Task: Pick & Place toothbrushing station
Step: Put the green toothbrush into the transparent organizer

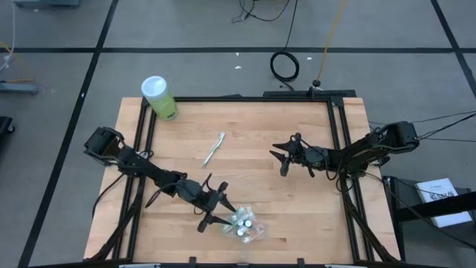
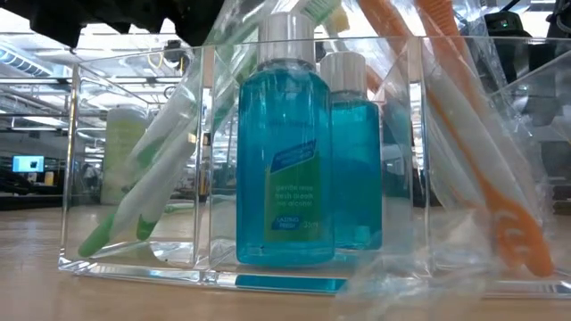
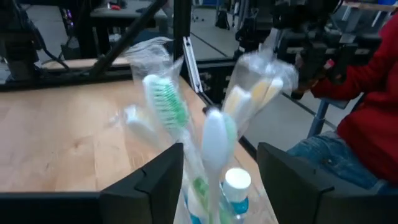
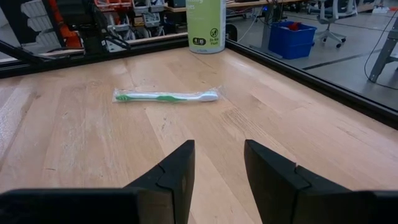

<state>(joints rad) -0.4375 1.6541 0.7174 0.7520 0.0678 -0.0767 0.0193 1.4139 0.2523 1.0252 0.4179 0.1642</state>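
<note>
Wide bare wood across the tabletop (image 1: 253,179) middle and far half, bounded by a black frame (image 1: 338,141) along the edges. Green canister (image 1: 159,97) at the far left corner. Single wrapped green-white toothbrush (image 1: 213,149) lying flat, mid-table, toward the far edge. Clear organizer (image 1: 244,225) with blue bottles (image 2: 285,160) and bagged brushes upright at the near edge. Left gripper (image 1: 216,206) just beside it, fingers spread, brushes between them, touching or not unclear. Right gripper (image 1: 286,158) over the right half, parted, holding nothing
</note>
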